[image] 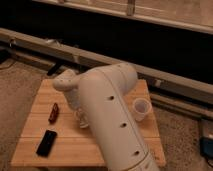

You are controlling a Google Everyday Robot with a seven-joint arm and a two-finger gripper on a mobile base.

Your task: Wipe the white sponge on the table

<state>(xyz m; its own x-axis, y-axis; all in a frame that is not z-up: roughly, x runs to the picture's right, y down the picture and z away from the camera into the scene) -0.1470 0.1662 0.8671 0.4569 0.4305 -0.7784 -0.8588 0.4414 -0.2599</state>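
My arm [112, 120] covers the middle of the table [40, 117] and part of its near edge, then runs off the bottom of the view. The gripper [81, 118] hangs near the tabletop's centre, half behind the arm. The white sponge is probably beneath it, hidden from me.
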